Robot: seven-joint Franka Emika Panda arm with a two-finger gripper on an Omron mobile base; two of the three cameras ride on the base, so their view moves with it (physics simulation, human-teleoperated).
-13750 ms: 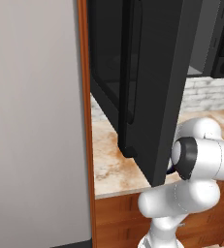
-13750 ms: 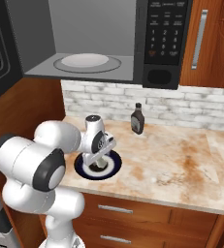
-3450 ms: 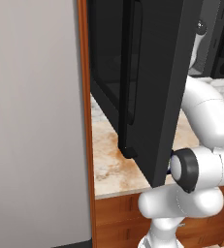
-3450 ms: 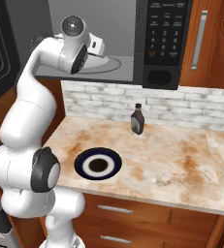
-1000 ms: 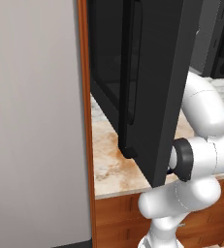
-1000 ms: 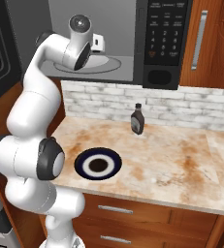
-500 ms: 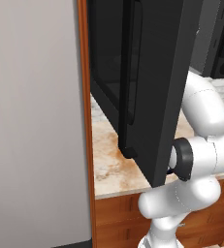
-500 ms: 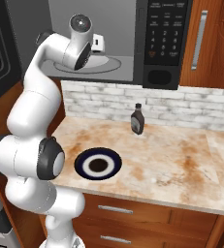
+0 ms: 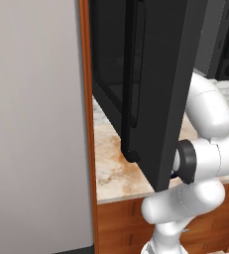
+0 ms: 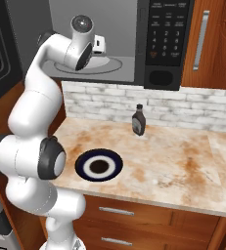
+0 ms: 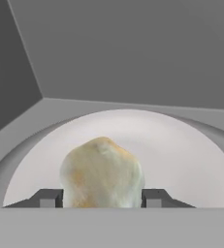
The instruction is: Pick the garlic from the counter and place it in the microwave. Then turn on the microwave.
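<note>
The whitish garlic (image 11: 102,172) sits between my two dark fingertips, with my gripper (image 11: 102,197) shut on it, just above the pale round plate on the turntable (image 11: 181,145) inside the microwave. In the right base view the arm reaches up into the open microwave (image 10: 166,44), and the gripper (image 10: 100,46) hangs over the turntable (image 10: 92,67). The microwave's black door (image 9: 155,74) stands swung open to the left over the counter (image 10: 173,161).
A dark blue plate (image 10: 99,166) with a white ring lies on the counter near its front left. A dark sauce bottle (image 10: 138,120) stands by the brick wall. The grey cavity walls enclose the hand closely. Wooden cabinets flank the microwave on the right.
Since the earliest frames the gripper has risen from the plate on the counter into the microwave cavity with the garlic. Over the last second it has hardly moved.
</note>
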